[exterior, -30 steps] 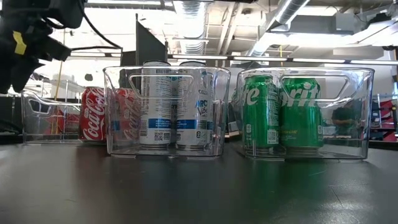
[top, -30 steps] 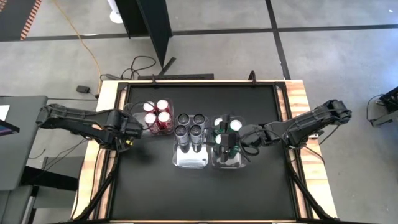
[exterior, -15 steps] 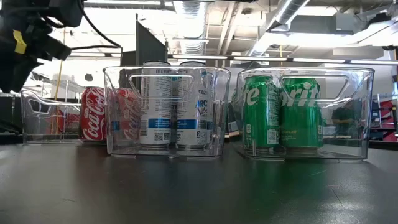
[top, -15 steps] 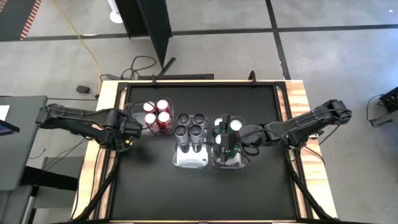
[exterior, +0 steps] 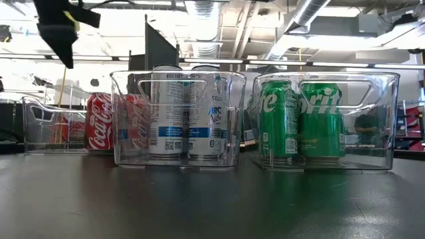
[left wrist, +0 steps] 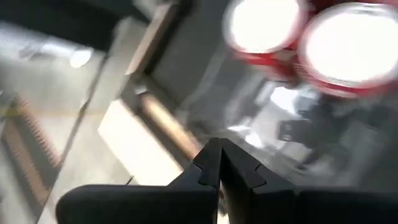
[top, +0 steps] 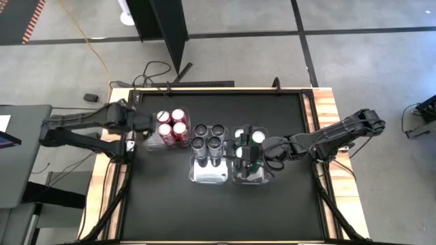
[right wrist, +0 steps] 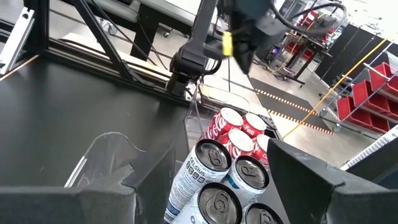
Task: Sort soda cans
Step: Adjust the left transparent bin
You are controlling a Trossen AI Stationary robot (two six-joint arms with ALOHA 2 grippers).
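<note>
Nearest, green cans (exterior: 302,119) and silver cans (exterior: 182,113) in clear bins (exterior: 126,119) on counter (top: 225,204) — right claw (top: 251,158) spread above green ones. Farther back, red cans (top: 172,126) in own bin — left claw (top: 151,123) pressed together, empty, just beside them.

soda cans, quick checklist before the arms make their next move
1. Red cans all in the left bin: ok, four tops show.
2. Silver cans in the middle bin: ok, four upright.
3. Green cans in the right bin: cannot tell the count, the right tool covers part.
4. Left tool empty: ok, shut on nothing, beside the red cans.
5. Right tool empty: ok, fingers apart, nothing between them.
6. Loose cans on the table: ok, none seen.
</note>
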